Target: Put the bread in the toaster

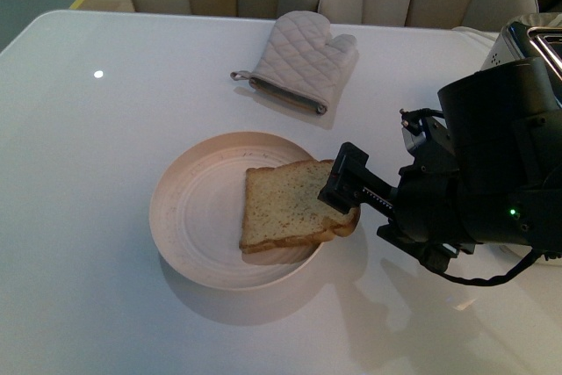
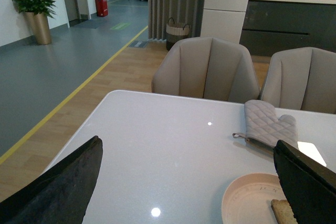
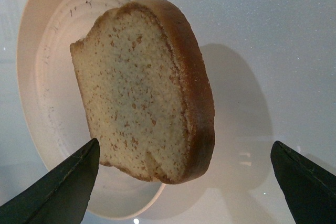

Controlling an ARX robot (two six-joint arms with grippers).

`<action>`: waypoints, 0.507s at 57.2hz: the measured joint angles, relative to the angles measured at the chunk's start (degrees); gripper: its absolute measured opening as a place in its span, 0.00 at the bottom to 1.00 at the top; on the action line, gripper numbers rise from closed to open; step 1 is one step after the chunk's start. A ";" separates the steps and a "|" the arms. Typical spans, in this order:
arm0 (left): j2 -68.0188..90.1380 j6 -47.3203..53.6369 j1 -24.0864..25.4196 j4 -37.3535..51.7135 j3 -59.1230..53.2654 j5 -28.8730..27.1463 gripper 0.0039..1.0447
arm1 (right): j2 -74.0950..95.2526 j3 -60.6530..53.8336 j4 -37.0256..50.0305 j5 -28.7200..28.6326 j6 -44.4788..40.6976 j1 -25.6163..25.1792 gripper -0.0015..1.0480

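Note:
The bread (image 1: 285, 204), a tan slice with a brown crust, lies on the round cream plate (image 1: 189, 217), its rounded end overhanging the plate's right rim. My right gripper (image 1: 344, 177) hovers open just over that overhanging end; in the right wrist view the bread (image 3: 144, 87) sits ahead of the two spread fingertips, with the gripper (image 3: 185, 182) holding nothing. The toaster (image 1: 531, 41) shows only as a white and chrome corner at the right edge, behind the right arm. My left gripper (image 2: 189, 182) is open over bare table, the bread well beyond its right finger.
A quilted grey oven mitt (image 1: 303, 59) lies at the back of the white table (image 1: 105, 155). Beige chairs (image 2: 207, 69) stand behind the far edge. The plate (image 3: 44, 77) takes up the table's middle.

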 joint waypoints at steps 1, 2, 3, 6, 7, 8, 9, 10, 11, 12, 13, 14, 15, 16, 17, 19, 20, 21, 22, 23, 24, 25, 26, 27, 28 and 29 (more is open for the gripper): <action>0.00 0.00 0.00 0.00 0.00 0.00 0.93 | 0.24 0.20 0.04 -0.22 0.17 -0.02 0.91; 0.00 0.00 0.00 0.00 0.00 0.00 0.93 | 0.31 0.28 0.04 -0.26 0.24 -0.02 0.91; 0.00 0.00 0.00 0.00 0.00 0.00 0.93 | 0.48 0.48 0.04 -0.42 0.39 -0.02 0.91; 0.00 0.00 0.00 0.00 0.00 -0.02 0.93 | 0.98 0.94 0.37 -1.27 1.05 -0.02 0.91; 0.00 0.00 0.00 0.00 0.00 0.00 0.93 | 1.03 0.98 0.42 -1.31 1.07 0.00 0.91; 0.00 0.00 0.00 0.00 0.00 0.00 0.93 | 1.11 1.09 0.50 -1.42 1.18 0.00 0.91; 0.00 0.00 0.00 0.00 0.00 0.00 0.93 | 1.27 1.18 0.55 -1.64 1.22 0.00 0.91; 0.00 0.00 0.00 0.00 0.00 0.00 0.93 | 1.33 1.22 0.57 -1.68 1.25 0.00 0.91; 0.00 0.00 0.00 0.00 0.00 0.00 0.93 | 1.44 1.29 0.63 -1.88 1.31 0.04 0.91; 0.00 0.00 0.00 0.00 0.00 0.00 0.93 | 1.51 1.33 0.66 -1.97 1.33 0.04 0.91; 0.00 0.00 0.00 0.00 0.00 0.00 0.93 | 1.66 1.36 0.70 -2.12 1.40 0.04 0.91; 0.00 0.00 0.00 0.00 0.00 0.00 0.93 | 1.81 1.42 0.79 -2.32 1.44 0.04 0.91; 0.00 0.00 0.00 0.00 0.00 -0.02 0.93 | 1.90 1.44 0.79 -2.43 1.46 0.04 0.91; 0.00 0.00 0.00 0.00 0.00 0.00 0.93 | 2.10 1.53 0.81 -2.58 1.60 0.04 0.91; 0.00 0.00 0.00 0.00 0.00 0.00 0.93 | 2.16 1.57 0.81 -2.71 1.64 0.04 0.91; 0.00 0.00 0.00 0.00 0.00 0.00 0.93 | 2.45 1.66 0.81 -2.97 1.92 0.04 0.91; 0.00 0.00 0.00 0.00 0.00 0.00 0.93 | 2.64 1.73 0.81 -3.15 2.08 0.04 0.91; 0.00 0.00 0.00 0.00 0.00 0.00 0.93 | 2.86 1.81 0.81 -3.28 2.21 0.07 0.91; 0.00 0.00 0.00 0.00 0.00 -0.02 0.93 | 2.95 1.88 0.81 -3.34 2.29 0.07 0.91; 0.00 0.00 0.00 0.00 0.00 0.00 0.93 | 3.08 1.97 0.81 -3.48 2.36 0.11 0.91; 0.00 0.00 0.00 0.00 0.00 0.00 0.93 | 3.21 2.01 0.81 -3.54 2.40 0.13 0.91; 0.00 0.00 0.00 0.00 0.00 0.00 0.93 | 3.39 2.10 0.81 -3.67 2.47 0.17 0.91; 0.00 0.00 0.00 0.00 0.00 0.00 0.93 | 3.61 2.21 0.79 -3.87 2.47 0.24 0.91; 0.00 0.00 0.00 0.00 0.00 0.00 0.93 | 3.69 2.25 0.79 -4.02 2.47 0.26 0.91; 0.00 0.00 0.00 0.00 0.00 0.00 0.93 | 3.80 2.34 0.79 -4.17 2.49 0.31 0.91; 0.00 0.00 0.00 0.00 0.00 -0.02 0.93 | 3.89 2.40 0.79 -4.22 2.49 0.35 0.91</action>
